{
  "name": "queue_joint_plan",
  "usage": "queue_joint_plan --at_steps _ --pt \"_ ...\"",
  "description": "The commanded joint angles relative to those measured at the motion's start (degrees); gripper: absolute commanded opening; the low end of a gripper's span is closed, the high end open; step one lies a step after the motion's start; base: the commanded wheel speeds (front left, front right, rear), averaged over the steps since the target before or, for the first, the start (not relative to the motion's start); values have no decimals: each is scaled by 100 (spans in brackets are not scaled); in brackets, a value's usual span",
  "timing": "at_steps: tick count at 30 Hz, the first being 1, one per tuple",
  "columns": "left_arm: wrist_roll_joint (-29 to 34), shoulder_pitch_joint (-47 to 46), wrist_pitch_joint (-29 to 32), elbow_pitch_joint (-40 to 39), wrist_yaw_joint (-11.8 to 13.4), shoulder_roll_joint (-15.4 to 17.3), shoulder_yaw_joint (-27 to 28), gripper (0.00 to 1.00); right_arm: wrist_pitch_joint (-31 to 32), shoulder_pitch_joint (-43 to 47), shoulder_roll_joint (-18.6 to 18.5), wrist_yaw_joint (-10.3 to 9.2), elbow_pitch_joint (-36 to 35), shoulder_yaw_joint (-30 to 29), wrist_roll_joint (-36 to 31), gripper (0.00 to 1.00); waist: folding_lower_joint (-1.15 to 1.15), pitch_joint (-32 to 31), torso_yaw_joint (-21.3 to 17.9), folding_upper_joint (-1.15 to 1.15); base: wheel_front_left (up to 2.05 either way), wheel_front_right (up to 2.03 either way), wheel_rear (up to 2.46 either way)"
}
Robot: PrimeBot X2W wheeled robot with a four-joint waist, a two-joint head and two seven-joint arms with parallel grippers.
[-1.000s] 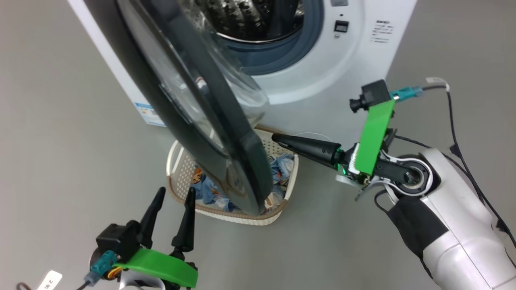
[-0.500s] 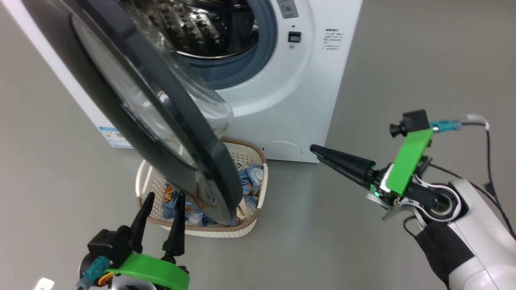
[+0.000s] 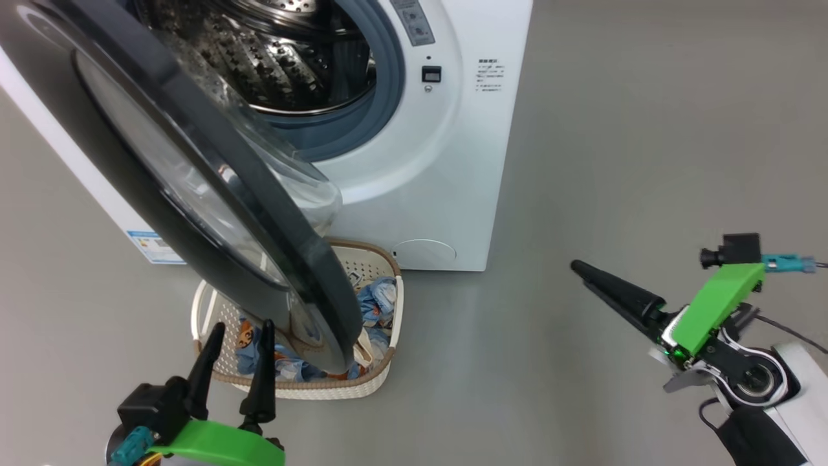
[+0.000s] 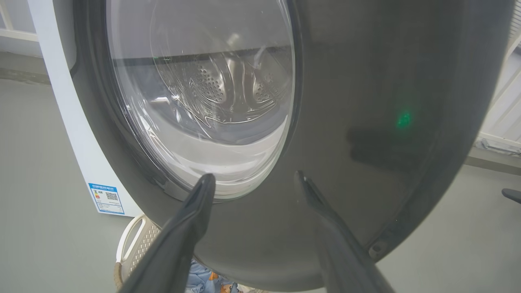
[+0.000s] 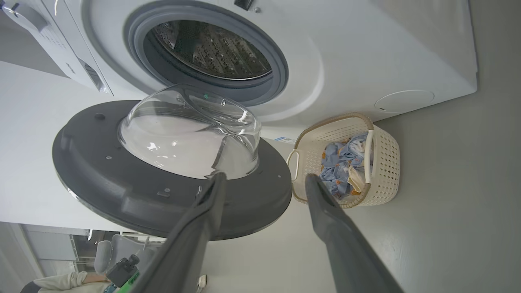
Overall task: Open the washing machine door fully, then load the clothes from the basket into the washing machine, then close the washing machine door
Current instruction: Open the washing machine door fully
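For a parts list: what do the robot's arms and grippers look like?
The left gripper and right gripper: two long tapered black fingers, green bracket, small black camera, teal plug. The right forearm is white with a black sleeve.

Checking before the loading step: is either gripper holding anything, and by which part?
Nothing is held. The left gripper stands open facing the washing machine door; the right gripper is open too, well away from it.

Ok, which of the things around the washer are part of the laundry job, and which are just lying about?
Part of the job:
washing machine door
washing machine
basket
clothes in it

Just around:
blue label sticker
round cover low on the machine's front
grey chair in the background
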Motion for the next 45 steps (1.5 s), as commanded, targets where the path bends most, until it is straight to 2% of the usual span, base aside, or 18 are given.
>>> queue_joint_plan --at_steps 1,6,10,22,27,35,45 --pt "74 -17 -37 -168 -14 101 221 100 -159 72 -106 9 -165 10 -126 100 0 -13 -48 0 0 0 0" --pt "79 31 -37 -183 -14 109 311 100 -1210 219 -514 9 -146 298 -939 100 0 -33 -125 0 0 0 0" --pt "78 55 -37 -180 -14 109 362 100 -2109 262 -659 9 25 595 -1284 100 0 -47 -165 0 0 0 0" --pt "88 58 -37 -171 -14 103 419 100 -4262 57 -1092 9 365 1823 -1778 100 0 -61 -170 0 0 0 0" --pt "86 63 -37 -183 -14 99 442 100 -4504 -18 -1165 9 464 1885 -1937 100 0 -70 -143 0 0 0 0" --pt "103 81 -37 -210 -14 95 483 100 -4513 303 -913 9 228 917 -2860 100 0 -72 -129 0 0 0 0" --pt "119 101 -37 -219 -14 88 499 100 -4514 781 -631 9 -68 79 -3970 100 0 -105 -131 0 0 0 0"
